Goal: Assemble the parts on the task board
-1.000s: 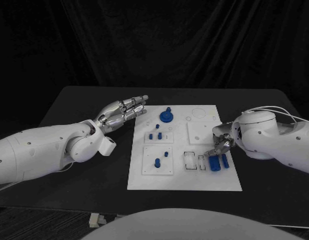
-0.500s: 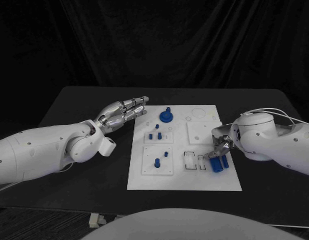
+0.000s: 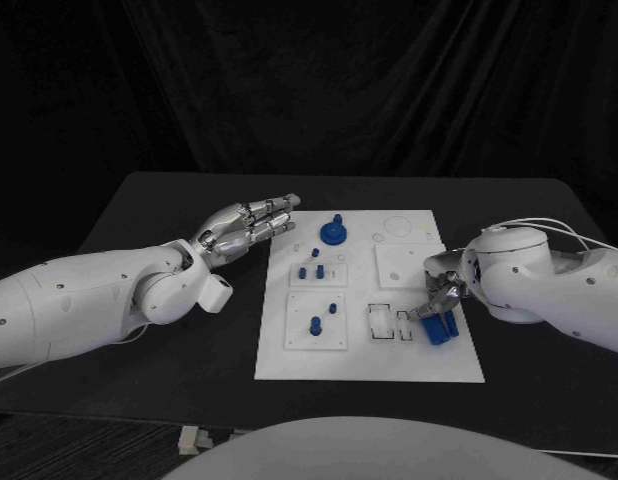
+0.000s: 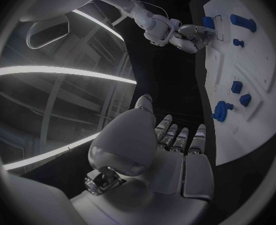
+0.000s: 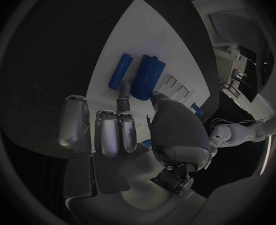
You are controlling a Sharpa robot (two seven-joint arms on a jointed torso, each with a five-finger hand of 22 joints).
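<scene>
Centrally on the black desk (image 3: 151, 200) lies the white rectangular task board (image 3: 396, 360), its long side running away from the robot. Small blue plastic parts stand on it: a round blue knob with a stem (image 3: 334, 233) near the far edge, a few short blue pegs (image 3: 311, 270) in a raised white square below it, and two more upright blue pegs (image 3: 314, 324) in the next square nearer the robot. At the board's right edge lie two blue cylinders side by side, a thick one (image 5: 147, 77) and a thinner one (image 5: 120, 71), both on their sides and parallel.

The silver right hand (image 3: 440, 296) is down at those cylinders. In the right wrist view its thumb and one fingertip reach to the end of the thick cylinder and appear to touch it, while the other fingers (image 5: 107, 132) are curled beside each other above the board; whether the cylinder is actually gripped cannot be told.

The silver left hand (image 3: 246, 224) hovers over the desk just beside the board's far left corner, near the round knob but apart from it. Its fingers are stretched out straight and lie close together, holding nothing, as the left wrist view (image 4: 175, 140) also shows.
</scene>
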